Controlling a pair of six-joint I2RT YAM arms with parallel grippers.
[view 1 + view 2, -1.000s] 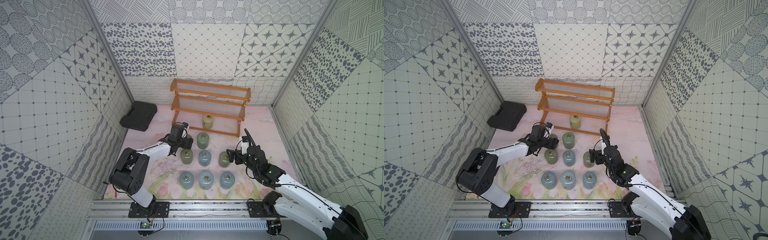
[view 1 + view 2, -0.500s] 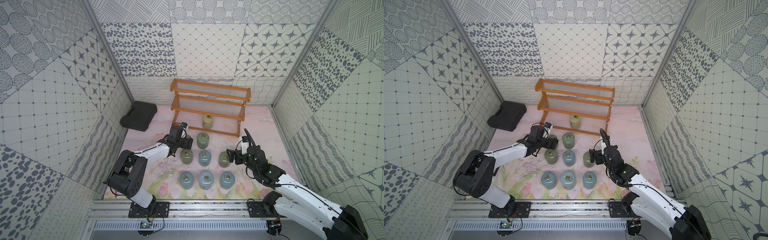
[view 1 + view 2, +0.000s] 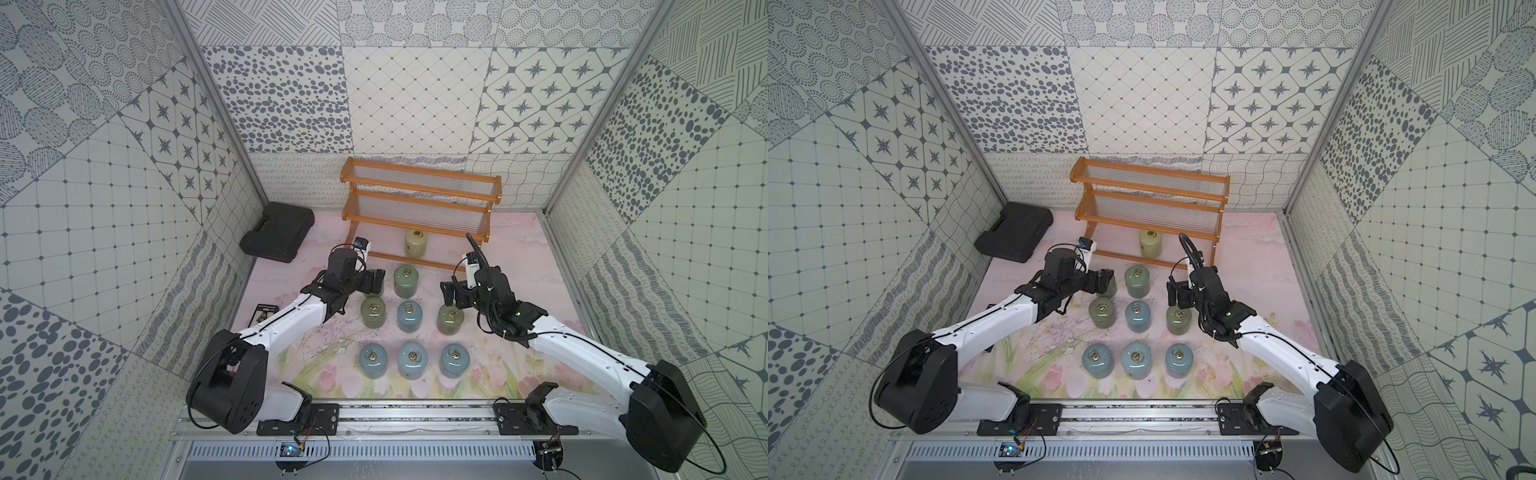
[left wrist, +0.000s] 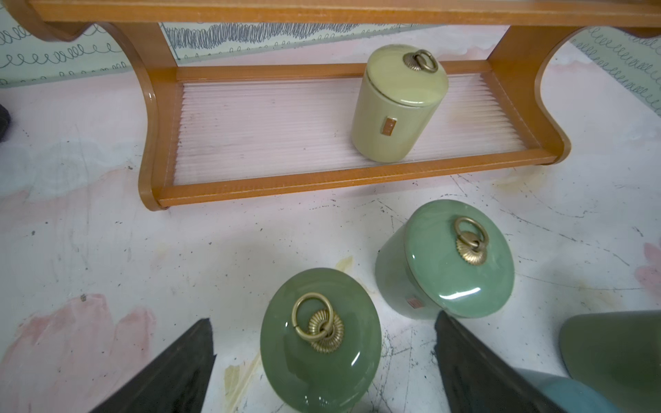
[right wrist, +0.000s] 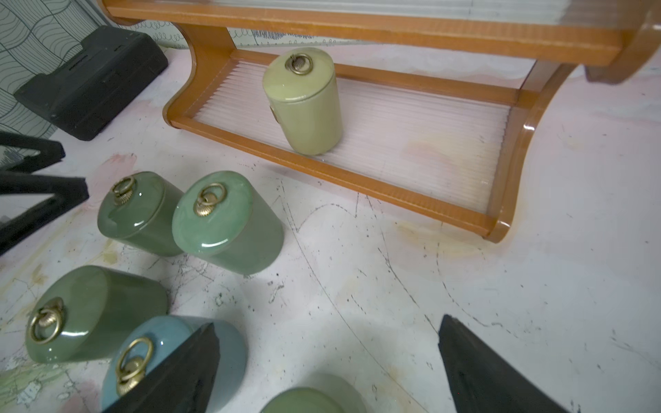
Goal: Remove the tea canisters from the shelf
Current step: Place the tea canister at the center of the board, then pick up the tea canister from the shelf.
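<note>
Left wrist view: left gripper [image 4: 322, 318] jaws stand wide, straddling an upright sage green canister [image 4: 320, 357] on the tabletop [image 4: 107, 250], clear of both sides. Right gripper [image 5: 328, 321] jaws stand wide above the tabletop, beside the blue canister [image 5: 164, 330]. Cream canister [image 4: 397, 103] stands upright on the shelf [image 4: 350, 175] bottom tier.

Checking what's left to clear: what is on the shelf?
Only the cream canister stands on the shelf, on its bottom tier. Both upper tiers show bare ribbed panels in both top views. The patch behind the canister is hidden.
</note>
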